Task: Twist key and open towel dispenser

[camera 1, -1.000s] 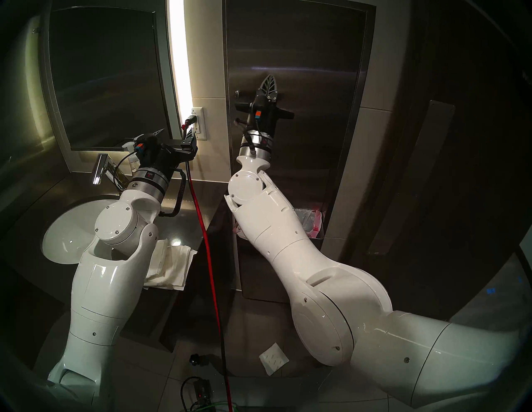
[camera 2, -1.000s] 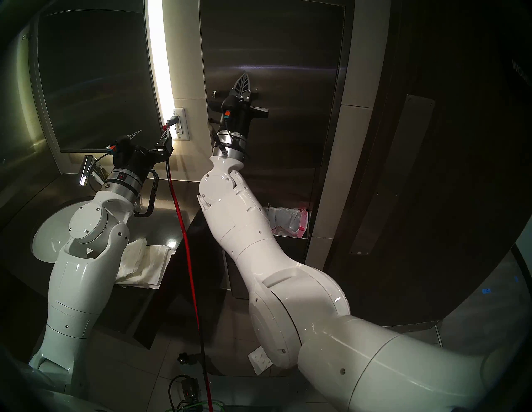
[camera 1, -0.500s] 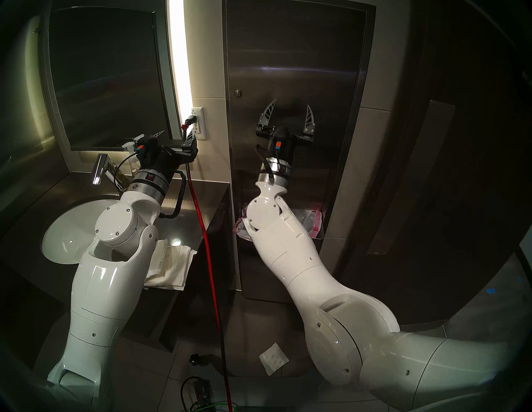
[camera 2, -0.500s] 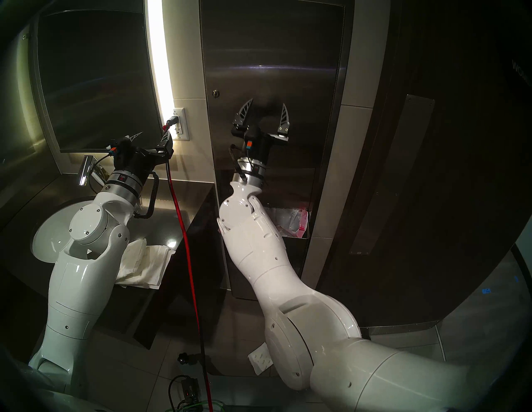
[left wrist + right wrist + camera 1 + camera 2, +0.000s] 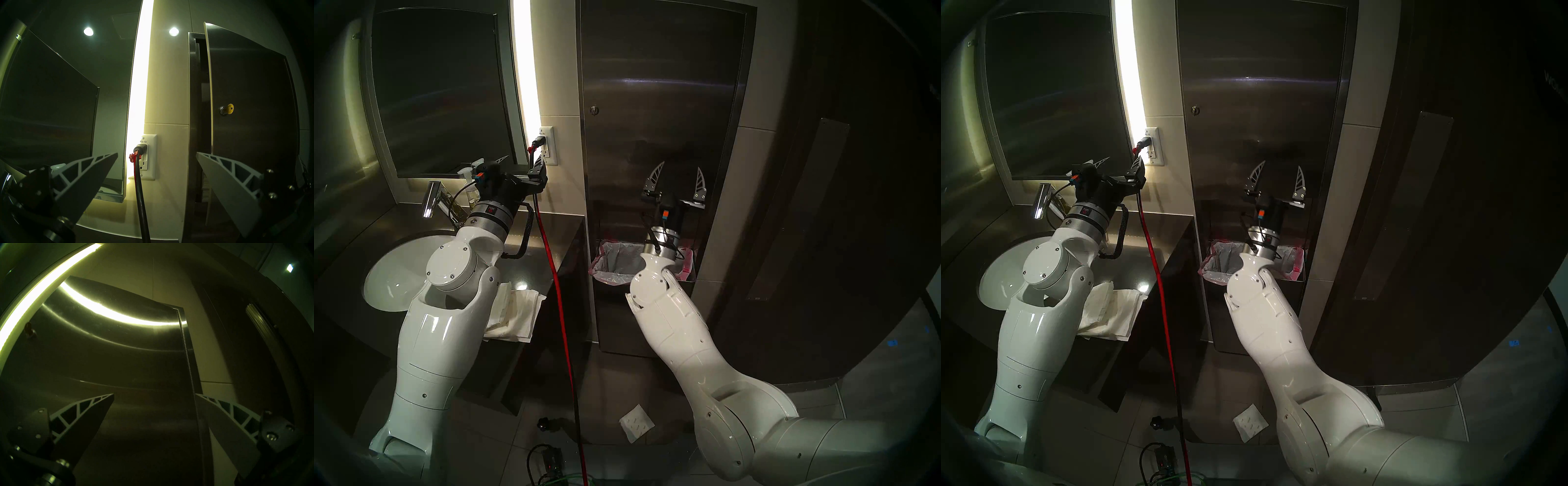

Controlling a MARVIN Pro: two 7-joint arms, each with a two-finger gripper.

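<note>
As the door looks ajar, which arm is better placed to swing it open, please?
Probably the left gripper: jaws open, it faces the ajar free edge of the towel dispenser; the right gripper hangs before the hinge side.

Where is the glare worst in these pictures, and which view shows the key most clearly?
Head views: the vertical light strip beside the mirror blows out white; the key is a tiny dim speck. Left wrist view: the strip again clips, yet the key shows clear and yellow. Right wrist view: dark, green-tinted, a bright arc reflects off the towel dispenser.
</note>
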